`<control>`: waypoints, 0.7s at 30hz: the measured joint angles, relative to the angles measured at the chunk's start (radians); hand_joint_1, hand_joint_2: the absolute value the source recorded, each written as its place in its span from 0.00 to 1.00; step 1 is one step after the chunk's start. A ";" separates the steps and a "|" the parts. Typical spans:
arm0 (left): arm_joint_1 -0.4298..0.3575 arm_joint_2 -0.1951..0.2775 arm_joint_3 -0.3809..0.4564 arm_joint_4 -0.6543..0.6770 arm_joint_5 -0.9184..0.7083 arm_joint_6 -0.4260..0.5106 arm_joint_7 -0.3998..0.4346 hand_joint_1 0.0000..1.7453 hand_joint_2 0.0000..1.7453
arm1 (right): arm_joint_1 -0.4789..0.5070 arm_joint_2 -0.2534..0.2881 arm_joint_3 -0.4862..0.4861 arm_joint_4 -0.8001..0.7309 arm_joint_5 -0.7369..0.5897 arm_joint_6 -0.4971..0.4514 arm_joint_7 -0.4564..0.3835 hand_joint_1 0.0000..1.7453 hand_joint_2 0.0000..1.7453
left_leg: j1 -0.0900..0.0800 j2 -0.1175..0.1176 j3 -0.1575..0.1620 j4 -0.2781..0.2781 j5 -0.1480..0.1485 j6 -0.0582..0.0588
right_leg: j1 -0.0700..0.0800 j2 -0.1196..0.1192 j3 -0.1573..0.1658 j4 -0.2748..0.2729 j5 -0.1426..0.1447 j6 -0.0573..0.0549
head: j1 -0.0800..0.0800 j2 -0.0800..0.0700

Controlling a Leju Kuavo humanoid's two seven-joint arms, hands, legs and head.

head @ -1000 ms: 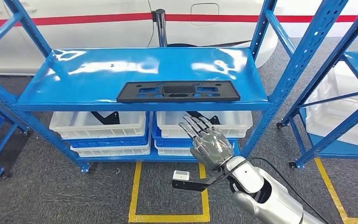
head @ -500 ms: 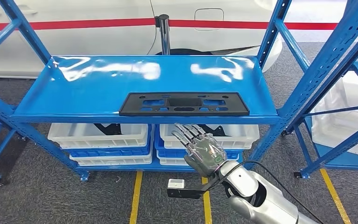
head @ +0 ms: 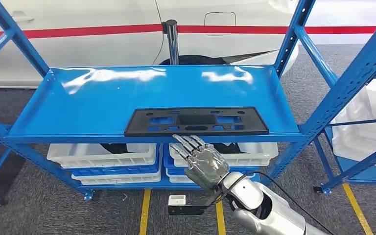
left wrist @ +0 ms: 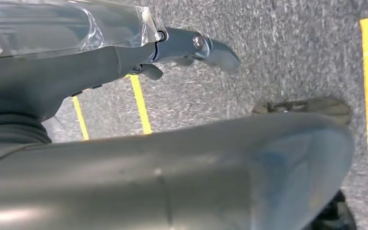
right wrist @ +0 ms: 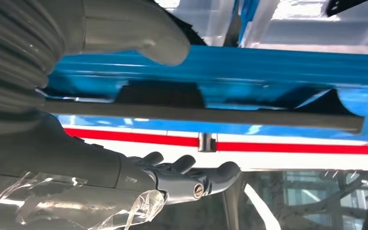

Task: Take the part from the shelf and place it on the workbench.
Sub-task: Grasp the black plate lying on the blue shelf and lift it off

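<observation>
While the blue shelf [head: 78, 105] fills mid-frame, the flat black part [head: 196, 121] lies at its front edge; just below, the right hand [head: 203, 161] reaches up with fingers spread, empty, its forearm cut off lower right.

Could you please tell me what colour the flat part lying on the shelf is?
The part is black, lying on the blue shelf; the head view shows it best.
</observation>
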State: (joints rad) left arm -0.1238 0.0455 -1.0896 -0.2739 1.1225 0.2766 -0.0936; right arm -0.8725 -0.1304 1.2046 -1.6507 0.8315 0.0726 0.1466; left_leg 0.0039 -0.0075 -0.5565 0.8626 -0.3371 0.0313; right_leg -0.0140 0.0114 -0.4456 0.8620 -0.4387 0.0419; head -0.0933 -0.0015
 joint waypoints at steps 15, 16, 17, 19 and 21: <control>-0.004 0.001 -0.001 0.000 -0.008 -0.002 0.004 0.00 0.00 | 0.007 -0.006 0.010 0.004 -0.015 0.005 0.012 0.00 1.00 | -0.013 -0.001 0.110 -0.007 -0.075 0.003 | -0.005 -0.012 -0.126 0.022 0.077 -0.006 | 0.001 0.000; -0.005 0.001 -0.001 0.000 -0.008 -0.003 0.004 0.00 0.00 | 0.006 -0.007 0.010 0.004 -0.016 0.007 0.016 0.00 1.00 | -0.012 0.000 0.113 -0.004 -0.079 -0.003 | -0.005 -0.011 -0.120 0.022 0.077 -0.013 | 0.001 0.000; -0.004 0.001 -0.001 0.000 -0.007 -0.004 0.003 0.00 0.00 | 0.005 -0.008 0.009 0.004 -0.017 0.009 0.019 0.00 1.00 | -0.011 0.000 0.112 0.012 -0.085 -0.008 | -0.006 -0.010 -0.113 0.022 0.077 -0.021 | 0.000 0.000; -0.007 0.000 -0.001 0.000 -0.005 -0.006 0.000 0.00 0.00 | 0.003 -0.010 0.006 0.004 -0.020 0.013 0.027 0.00 1.00 | -0.007 0.001 0.064 0.108 -0.129 -0.018 | -0.004 -0.009 -0.101 0.022 0.071 -0.033 | 0.000 0.000; -0.008 -0.001 -0.001 0.000 -0.004 -0.006 0.000 0.00 0.00 | 0.003 -0.013 0.005 0.004 -0.023 0.016 0.031 0.00 1.00 | -0.004 0.002 -0.030 0.265 -0.191 -0.024 | 0.001 -0.008 -0.095 0.022 0.063 -0.040 | 0.000 0.000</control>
State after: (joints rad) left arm -0.1315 0.0447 -1.0904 -0.2736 1.1185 0.2701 -0.0933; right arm -0.8697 -0.1431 1.2092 -1.6468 0.8084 0.0881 0.1780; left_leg -0.0005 -0.0060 -0.5869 1.1280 -0.5280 0.0070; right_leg -0.0134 0.0038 -0.5411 0.8839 -0.3757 0.0019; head -0.0931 -0.0017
